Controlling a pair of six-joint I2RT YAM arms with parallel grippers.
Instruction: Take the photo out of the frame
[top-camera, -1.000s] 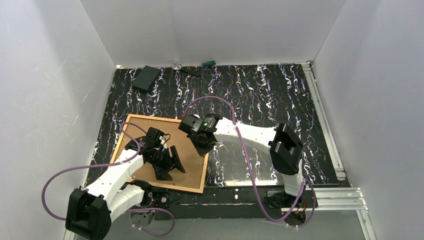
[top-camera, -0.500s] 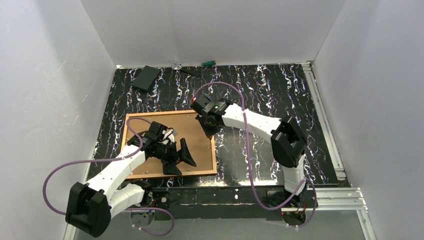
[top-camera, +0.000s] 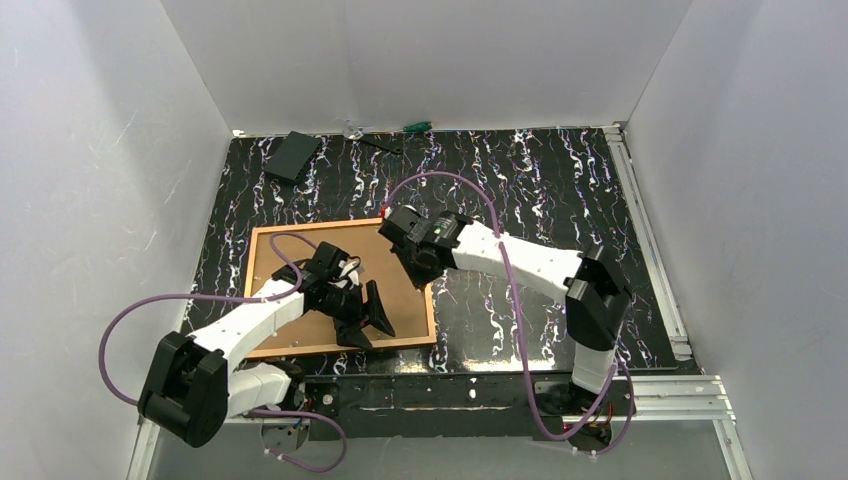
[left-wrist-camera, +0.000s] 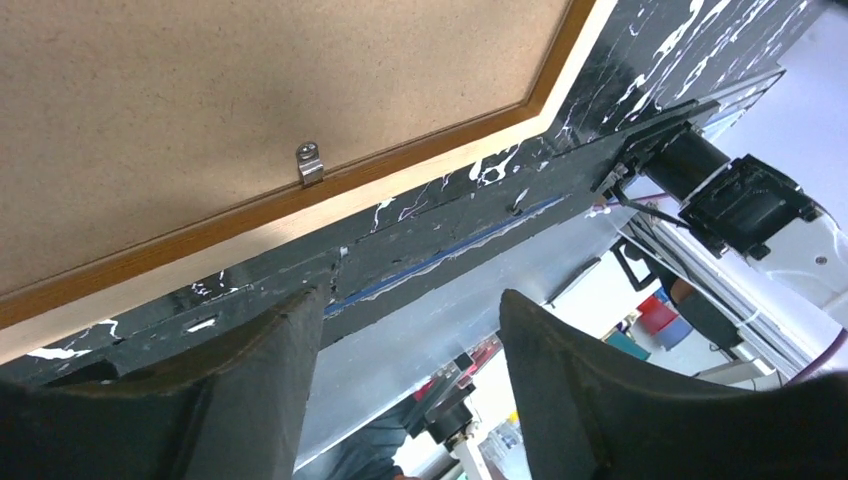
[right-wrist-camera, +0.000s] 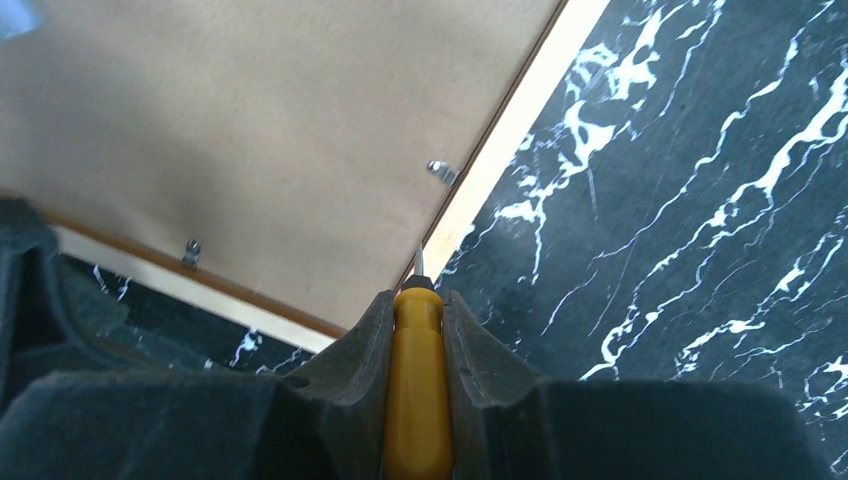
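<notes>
The frame (top-camera: 310, 227) lies face down at the table's front left, a thin orange-brown rail (left-wrist-camera: 400, 170) round the plain brown back of the photo (top-camera: 345, 245). The printed side is hidden. My left gripper (top-camera: 368, 328) hovers open over the frame's near right part, nothing between its fingers (left-wrist-camera: 270, 360). A metal clip (left-wrist-camera: 310, 162) sits on the near rail. My right gripper (top-camera: 420, 272) is shut on a yellow-handled screwdriver (right-wrist-camera: 415, 380). Its thin blade (right-wrist-camera: 418, 260) points at the right rail (right-wrist-camera: 510, 130), just short of another clip (right-wrist-camera: 440, 172).
A black box (top-camera: 292, 157) lies at the back left, and a green-handled tool (top-camera: 415, 127) rests against the back wall. White walls close in three sides. An aluminium rail (top-camera: 650, 240) runs along the table's right edge. Purple cables loop above both arms.
The frame has turned from a tilted lie to nearly square with the table's front edge. My left gripper moved right toward the near rail; my right gripper shifted along the right rail.
</notes>
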